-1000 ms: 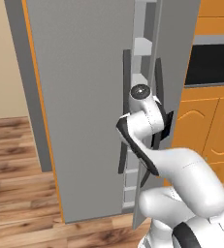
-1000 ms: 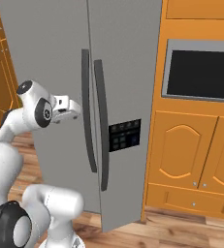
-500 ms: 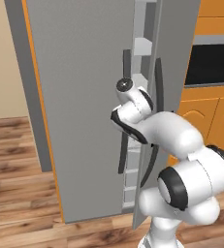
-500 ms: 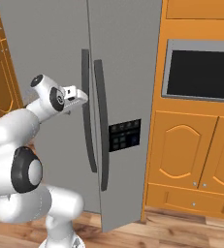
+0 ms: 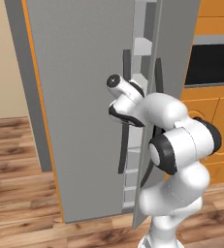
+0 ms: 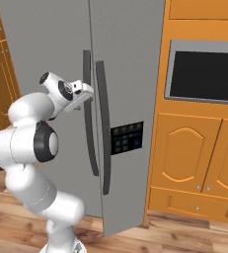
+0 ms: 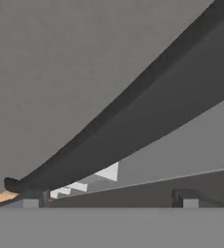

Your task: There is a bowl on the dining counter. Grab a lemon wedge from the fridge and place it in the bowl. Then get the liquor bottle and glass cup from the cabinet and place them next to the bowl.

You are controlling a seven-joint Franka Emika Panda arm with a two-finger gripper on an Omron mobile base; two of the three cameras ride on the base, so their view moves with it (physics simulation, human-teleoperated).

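The arm's hand [image 6: 83, 92] is raised against the front of the grey fridge [image 6: 46, 49], right at the upper part of the left door's dark handle [image 6: 89, 123]. In the right base view the hand sits just beside that handle, touching or nearly touching it; whether the handle lies between the fingers I cannot tell from there. In the hand view the two fingers [image 7: 31, 202] stand wide apart at the bottom, one at the left and one at the right, with nothing gripped between them, and the dark handle [image 7: 133, 121] sweeps across as a long curved bar above them, against the grey door face. In the left base view the right-hand door [image 5: 174, 72] stands slightly ajar, and through the narrow gap white shelves [image 5: 141, 46] of the inside show in a column. The second dark handle [image 6: 103, 128] runs down the right-hand door, with a small black control panel [image 6: 127, 138] beside it. To the right of the fridge are orange cabinets [image 6: 194, 163] with a black oven window [image 6: 204, 76] set into them, and below everything lies a wooden floor [image 5: 16, 145]. The lemon wedge would be inside the fridge, but it cannot be made out through the gap.
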